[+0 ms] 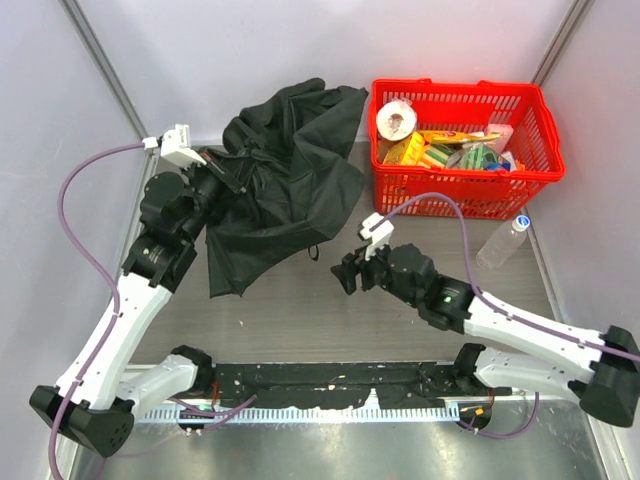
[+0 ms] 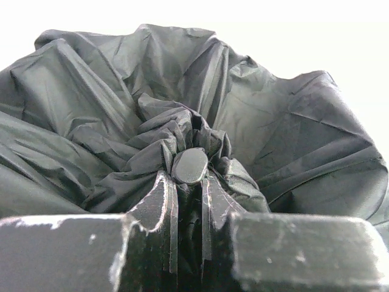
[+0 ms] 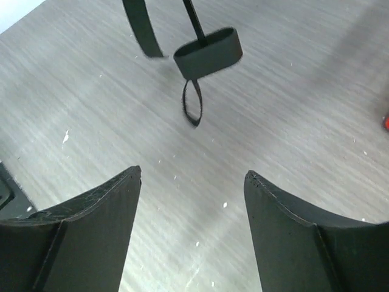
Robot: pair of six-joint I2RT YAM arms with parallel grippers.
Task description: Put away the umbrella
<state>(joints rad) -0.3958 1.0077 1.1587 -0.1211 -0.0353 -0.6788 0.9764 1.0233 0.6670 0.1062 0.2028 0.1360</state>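
My left hand is clamped on the black fabric compact umbrella, bunched canopy. My right hand is apart, small black handle just ahead.

A robot lab test cell. Two arms, left and right, are bolted to a rail at 6 o'clock on a wood-grain table, and purple cables loop off them. Plain pale panels on metal posts box the table in. Loose props lie about: an umbrella at 11 o'clock, a red basket of groceries at 1, a bottle at 3.
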